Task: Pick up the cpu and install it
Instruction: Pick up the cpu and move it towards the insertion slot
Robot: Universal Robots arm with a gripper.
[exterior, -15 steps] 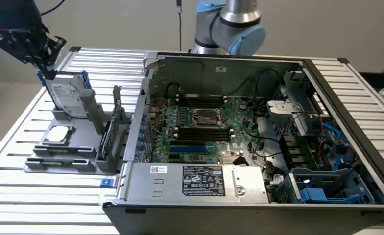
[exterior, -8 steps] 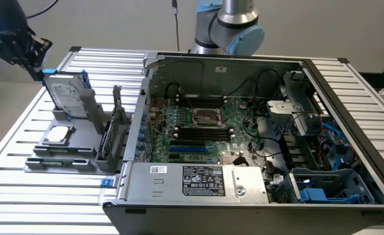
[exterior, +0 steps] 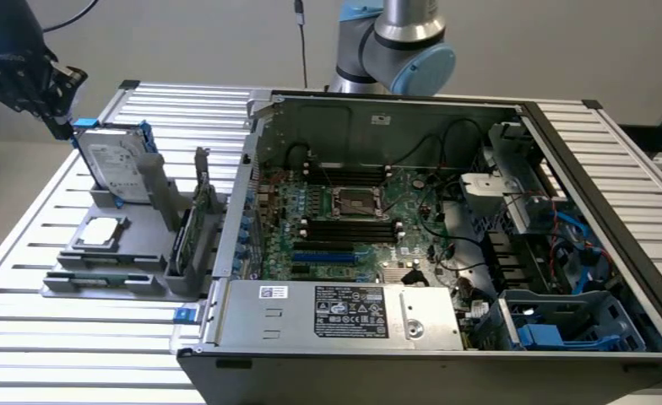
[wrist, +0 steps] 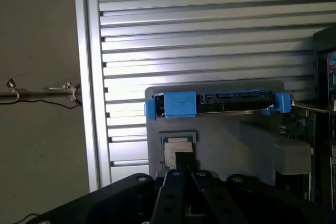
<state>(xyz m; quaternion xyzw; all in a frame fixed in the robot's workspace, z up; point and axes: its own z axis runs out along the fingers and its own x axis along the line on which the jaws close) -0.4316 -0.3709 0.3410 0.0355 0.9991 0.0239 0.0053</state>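
— Entry one: the tool. Condition?
— One gripper (wrist: 184, 165), dark, on the arm's wrist. In the exterior view it hangs high over the end of the grey holder (exterior: 139, 283), where the upright hard drive (exterior: 117, 164) stands, close by the drive's top. How wide it stands: fully shut. Contents: not the cpu, which lies elsewhere.

— Entry two: the cpu. Location?
— The cpu (exterior: 102, 229) is a small flat square with a dull silver top. It lies flat in its own recess of the holder, just beside the foot of the hard drive. That puts it on the exterior view's left, well apart from the open computer case (exterior: 421, 101). In the wrist view it sits directly beyond the gripper's tip.

— Entry three: destination?
— The socket (exterior: 357, 202), a dark square in a metal frame, mid-motherboard (exterior: 308, 253). Unoccupied, as far as I can judge.

— Step in hand?
— By my reading, the approach to the pick — nothing lifted, nothing installed.

— Requirements for the move ahead?
— A straight descent squared to the chip's edges, and a hold by its sides only. It also needs clearance from the drive's blue bracket (wrist: 176, 104) just beside the path.
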